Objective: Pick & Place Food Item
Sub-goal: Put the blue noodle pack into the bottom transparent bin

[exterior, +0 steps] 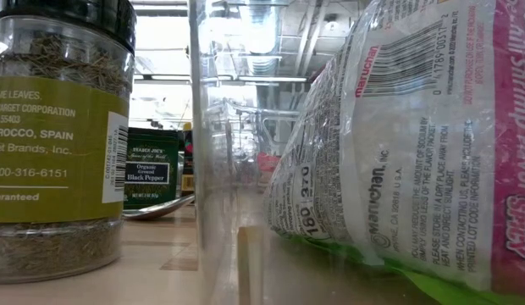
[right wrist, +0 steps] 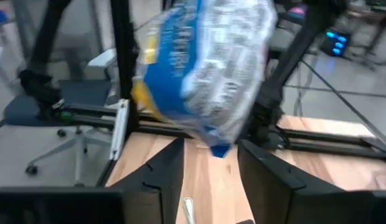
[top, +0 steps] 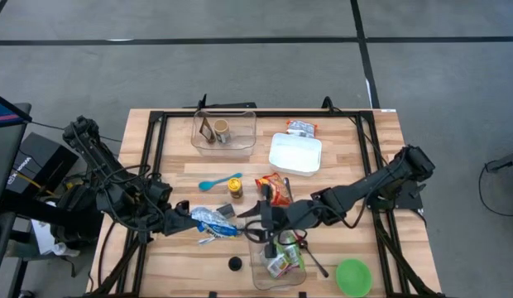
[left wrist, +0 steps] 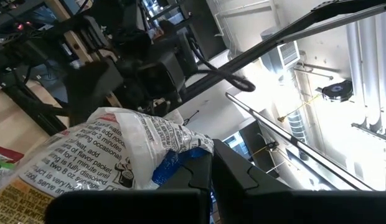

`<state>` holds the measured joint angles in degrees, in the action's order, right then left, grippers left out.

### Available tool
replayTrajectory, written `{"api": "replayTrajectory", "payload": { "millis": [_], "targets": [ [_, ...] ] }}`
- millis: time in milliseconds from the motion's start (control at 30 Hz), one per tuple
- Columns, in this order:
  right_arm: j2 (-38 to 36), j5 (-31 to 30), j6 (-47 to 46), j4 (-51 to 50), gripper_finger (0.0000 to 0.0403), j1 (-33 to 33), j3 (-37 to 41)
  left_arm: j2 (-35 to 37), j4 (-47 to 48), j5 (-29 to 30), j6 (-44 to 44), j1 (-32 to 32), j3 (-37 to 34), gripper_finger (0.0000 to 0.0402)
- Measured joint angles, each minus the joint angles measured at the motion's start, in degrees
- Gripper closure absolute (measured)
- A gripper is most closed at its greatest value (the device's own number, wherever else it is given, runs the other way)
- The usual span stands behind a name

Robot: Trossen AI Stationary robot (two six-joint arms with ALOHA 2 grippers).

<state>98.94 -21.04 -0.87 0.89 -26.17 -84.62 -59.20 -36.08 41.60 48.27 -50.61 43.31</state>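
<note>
Gripping one end of a blue-and-white food packet (top: 213,222), the left hand (top: 184,217) is raised high over the surface (top: 339,186) with its fingers closed on the wrapper; in the left wrist view the crinkled printed packet (left wrist: 124,149) fills the space just ahead of the hand's dark fingers (left wrist: 199,180). The packet stretches from the left hand toward the right hand (top: 255,217), which is just beside the packet's far end. In the right wrist view the same packet (right wrist: 205,68) hangs in front of the right hand's fingers (right wrist: 165,168), which stand apart with a clear gap between them and do not pinch it, so the right hand is open.

Beside the right hand's body lies an orange-red snack bag (top: 275,190), and directly under the right arm's wrist stands a clear bin (top: 258,277) holding packets. A green bowl (top: 353,277) sits beside that bin. Farther from both hands are a white open box (top: 294,154), another clear bin (top: 245,124) with a jar in it, a blue spoon (top: 213,182) and a small spice jar (top: 235,187).
</note>
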Motion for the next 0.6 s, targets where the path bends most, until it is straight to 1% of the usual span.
{"api": "replayTrajectory", "payload": {
  "millis": [233,500,600],
  "targets": [
    [3.5,0.5,6.3,10.1,0.0250,0.0,0.0,0.0,0.0,0.0,0.0,0.0,0.0,0.0401],
    [3.6,0.3,5.6,10.9,0.0261,1.0,0.0,0.0,0.0,0.0,0.0,0.0,0.0,0.0401],
    [3.6,2.1,5.1,10.8,0.0266,1.2,0.0,0.0,0.0,0.0,0.0,0.2,0.0,0.0401]
  ]
}}
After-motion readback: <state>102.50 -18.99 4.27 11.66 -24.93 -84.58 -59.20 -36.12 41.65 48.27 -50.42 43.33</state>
